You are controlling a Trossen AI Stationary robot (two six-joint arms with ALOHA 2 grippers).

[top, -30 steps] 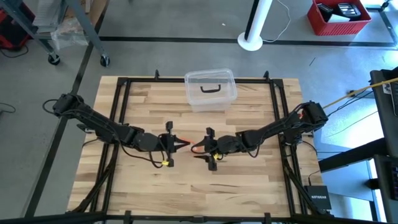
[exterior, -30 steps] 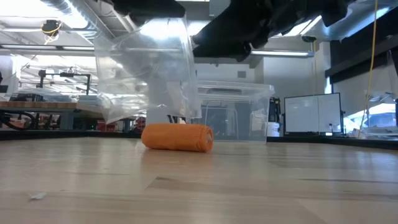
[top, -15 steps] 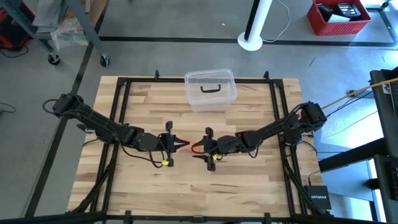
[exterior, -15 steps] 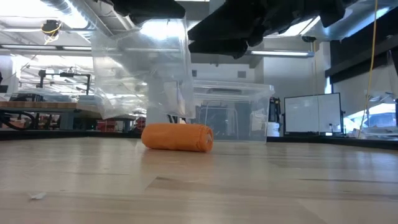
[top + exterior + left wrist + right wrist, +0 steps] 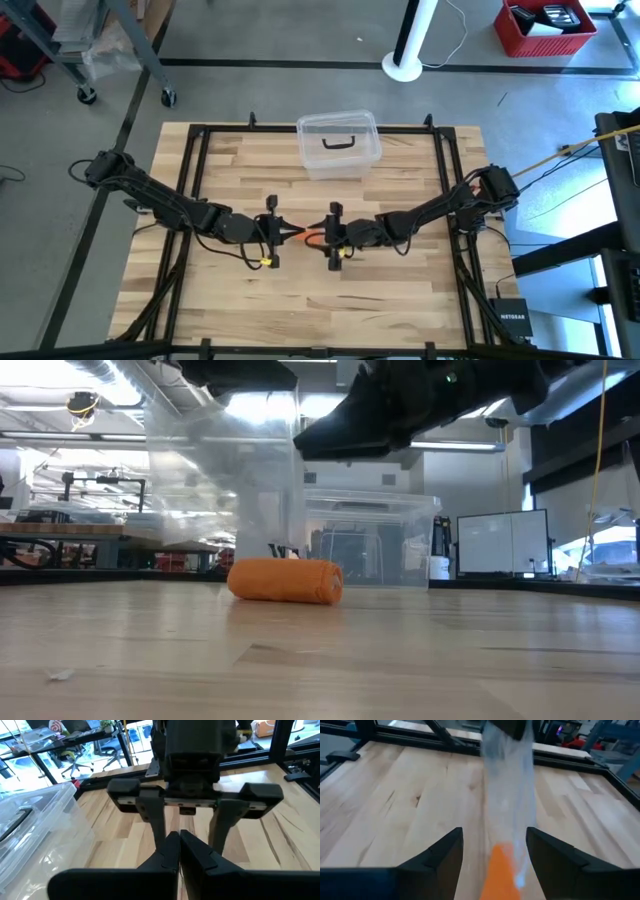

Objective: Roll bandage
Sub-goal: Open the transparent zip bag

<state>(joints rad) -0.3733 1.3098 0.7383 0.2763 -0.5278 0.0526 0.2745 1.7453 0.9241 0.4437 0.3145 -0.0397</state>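
Observation:
The orange bandage (image 5: 287, 580) lies on the table as a small roll on its side; it also shows between the two arms in the high view (image 5: 313, 238). My left gripper (image 5: 296, 232) is shut on a clear plastic wrapper (image 5: 235, 470) that hangs down just behind the roll. My right gripper (image 5: 494, 834) is open and faces the left one. It hovers above the roll (image 5: 497, 872) with a finger on either side and touches nothing. My left gripper pinches the wrapper's upper end (image 5: 503, 736) between its two shut fingers, reaching in nearly level from the table's left. The wrapper hangs slack below the fingers. Whether its lower end (image 5: 272, 546) rests on the table or the roll, I cannot tell.
A clear plastic box (image 5: 339, 143) with a black handle stands at the middle of the table's far edge. A black frame (image 5: 190, 180) runs along the table's sides. Bare wood lies toward the near edge.
My right gripper has tipped its fingers downward toward the bandage roll and rolled a little at the wrist, staying open. The roll has not moved. My left gripper has kept the wrapper hanging in place.

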